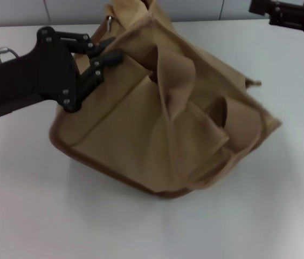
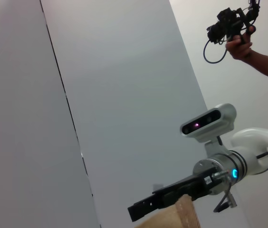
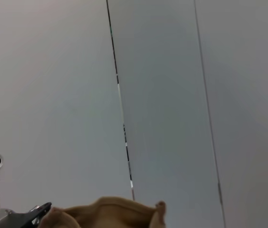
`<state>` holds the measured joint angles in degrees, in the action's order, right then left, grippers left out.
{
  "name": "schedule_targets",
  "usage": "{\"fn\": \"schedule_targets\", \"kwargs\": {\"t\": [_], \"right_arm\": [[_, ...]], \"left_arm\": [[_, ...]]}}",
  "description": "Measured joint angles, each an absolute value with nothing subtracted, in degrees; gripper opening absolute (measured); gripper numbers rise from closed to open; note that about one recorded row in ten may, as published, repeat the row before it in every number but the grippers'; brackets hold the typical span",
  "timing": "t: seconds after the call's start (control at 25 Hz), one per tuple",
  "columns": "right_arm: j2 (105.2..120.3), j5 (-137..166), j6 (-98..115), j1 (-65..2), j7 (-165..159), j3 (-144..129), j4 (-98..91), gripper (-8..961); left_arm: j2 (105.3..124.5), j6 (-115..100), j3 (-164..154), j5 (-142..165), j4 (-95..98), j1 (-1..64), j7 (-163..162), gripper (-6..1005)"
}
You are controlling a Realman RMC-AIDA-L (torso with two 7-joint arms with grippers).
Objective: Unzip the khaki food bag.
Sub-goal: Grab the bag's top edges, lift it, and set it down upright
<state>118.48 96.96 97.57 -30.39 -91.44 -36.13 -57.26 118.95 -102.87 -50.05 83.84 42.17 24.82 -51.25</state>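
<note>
The khaki food bag (image 1: 157,124) is held over the white table by my left gripper, its front pocket and wide webbing handles (image 1: 176,70) facing up. A silver zipper pull (image 1: 109,21) shows at its far top edge. My left gripper (image 1: 109,51) comes in from the left, and its black fingers are closed on the bag's upper left edge. My right gripper (image 1: 273,11) hovers at the far right, away from the bag and only partly in view. The right wrist view shows the bag's top rim (image 3: 110,211). The left wrist view shows a scrap of khaki fabric (image 2: 186,216) and the right arm (image 2: 229,168).
The white table (image 1: 44,205) runs all around the bag. A grey panelled wall (image 1: 71,11) stands behind it. In the left wrist view a person's hand (image 2: 241,47) holds a black device up high.
</note>
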Motion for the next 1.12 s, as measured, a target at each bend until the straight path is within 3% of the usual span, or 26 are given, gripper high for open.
{"fn": "schedule_targets", "kwargs": {"t": [0.72, 1.12], "right_arm": [[119.21, 98.7, 97.5, -28.7, -91.9, -46.8, -56.9, 625], [118.67, 97.0, 98.7, -28.8, -91.8, -42.4, -58.1, 458]], "left_arm": [[119.11, -102.2, -55.8, 81.7, 43.1, 24.8, -50.4, 83], [118.92, -102.1, -55.9, 81.6, 43.4, 25.4, -50.3, 83]]}}
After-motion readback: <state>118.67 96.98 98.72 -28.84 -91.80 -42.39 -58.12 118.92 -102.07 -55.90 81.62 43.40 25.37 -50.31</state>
